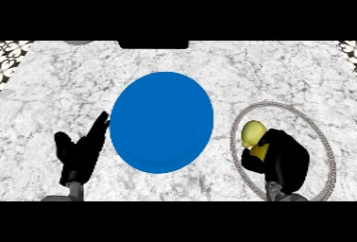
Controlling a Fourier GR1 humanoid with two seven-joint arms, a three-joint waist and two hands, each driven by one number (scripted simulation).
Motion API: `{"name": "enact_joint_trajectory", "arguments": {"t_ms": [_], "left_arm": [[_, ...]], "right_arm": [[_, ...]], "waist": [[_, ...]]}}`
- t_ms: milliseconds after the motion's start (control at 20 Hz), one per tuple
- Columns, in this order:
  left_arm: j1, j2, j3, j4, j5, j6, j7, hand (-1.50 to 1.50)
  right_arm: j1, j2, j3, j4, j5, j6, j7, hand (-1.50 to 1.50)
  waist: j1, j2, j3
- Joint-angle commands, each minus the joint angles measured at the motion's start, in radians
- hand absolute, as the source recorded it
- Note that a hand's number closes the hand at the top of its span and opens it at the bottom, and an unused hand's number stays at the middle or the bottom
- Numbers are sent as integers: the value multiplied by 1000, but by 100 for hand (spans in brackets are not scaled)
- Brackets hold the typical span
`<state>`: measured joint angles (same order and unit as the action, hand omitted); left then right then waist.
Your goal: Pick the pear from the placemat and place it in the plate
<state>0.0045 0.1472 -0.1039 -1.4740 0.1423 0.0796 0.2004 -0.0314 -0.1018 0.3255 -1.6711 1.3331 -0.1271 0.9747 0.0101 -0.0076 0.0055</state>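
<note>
Partly hidden, the yellow pear (251,132) shows only its upper-left portion. You see the rest covered by the black right hand (284,159), whose fingers are curled round the fruit from the right and below. The pear lies within the outline of the round placemat with a grey beaded rim (277,103), at the right of the white-grey marble table (70,85). You cannot tell whether the pear rests on the mat or is raised off it. The hand and forearm hide the mat's lower middle, and the view's lower edge cuts off its bottom rim. The mat's surface matches the marble, so only its rim is easy to make out.

The round blue plate (162,122) lies at the centre, with nothing on it, just left of the placemat. The black left hand (78,153) shows at lower left, fingers straight, their tips just beside the plate's left rim; contact cannot be judged.

Count: one pear, one plate, one placemat, two hands.
</note>
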Motion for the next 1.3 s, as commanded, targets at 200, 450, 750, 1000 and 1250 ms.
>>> {"name": "enact_joint_trajectory", "arguments": {"t_ms": [200, 450, 750, 1000, 1250], "left_arm": [[-33, -22, -67, 22, -14, -40, 20, 0], [-51, -39, -91, 39, -26, -38, 32, 0], [-60, -37, -88, 41, -26, -37, 50, 0], [-55, -30, -77, 50, -21, -43, 39, 0], [-52, -26, -71, 47, -25, -35, 49, 0]], "right_arm": [[-206, 100, 366, 56, -15, -22, 145, 150], [-370, 101, 427, 43, 67, -76, 225, 150], [-455, 101, 417, 29, 126, -147, 332, 150], [-498, 101, 388, 19, 162, -234, 404, 150], [-533, 101, 360, 19, 227, -293, 449, 150]], "waist": [[161, 30, -6], [154, 13, -10], [140, 2, -7], [129, 11, -6], [117, 13, -5]]}}
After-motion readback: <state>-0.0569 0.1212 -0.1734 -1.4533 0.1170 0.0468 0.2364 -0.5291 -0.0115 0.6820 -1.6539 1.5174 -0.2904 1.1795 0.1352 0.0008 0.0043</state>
